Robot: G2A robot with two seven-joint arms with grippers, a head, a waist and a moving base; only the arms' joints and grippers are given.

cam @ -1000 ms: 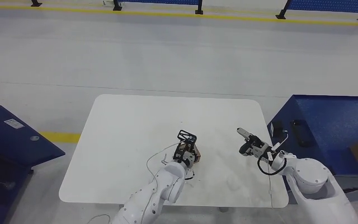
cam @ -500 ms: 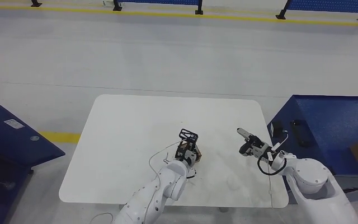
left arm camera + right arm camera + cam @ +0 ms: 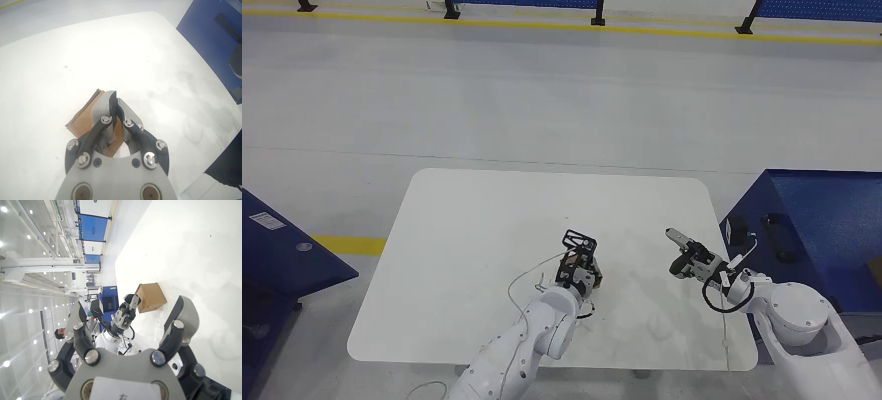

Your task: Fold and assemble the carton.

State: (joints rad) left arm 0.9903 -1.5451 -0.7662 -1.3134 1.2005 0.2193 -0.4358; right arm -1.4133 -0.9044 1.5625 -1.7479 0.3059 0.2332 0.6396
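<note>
A small brown carton (image 3: 596, 272) (image 3: 151, 295) rests on the white table (image 3: 472, 240), a little right of the middle. It looks folded into a closed box. My left gripper (image 3: 587, 268) (image 3: 114, 97) is shut, its tips down on the carton's (image 3: 85, 115) top near one edge, with nothing seen between the fingers. In the right wrist view the left gripper (image 3: 136, 300) touches the box's near upper corner. My right gripper (image 3: 672, 236) (image 3: 130, 303) stands open above the table's right side, a short way from the carton and pointing toward it.
A blue bin (image 3: 812, 220) stands just past the table's right edge, and another blue bin (image 3: 282, 250) off the left edge. A thin white cable (image 3: 522, 285) loops beside the left arm. Bare table surface lies to the left and back.
My left gripper has shifted slightly over the carton, so less of the brown box shows in the top view. The right arm has kept still.
</note>
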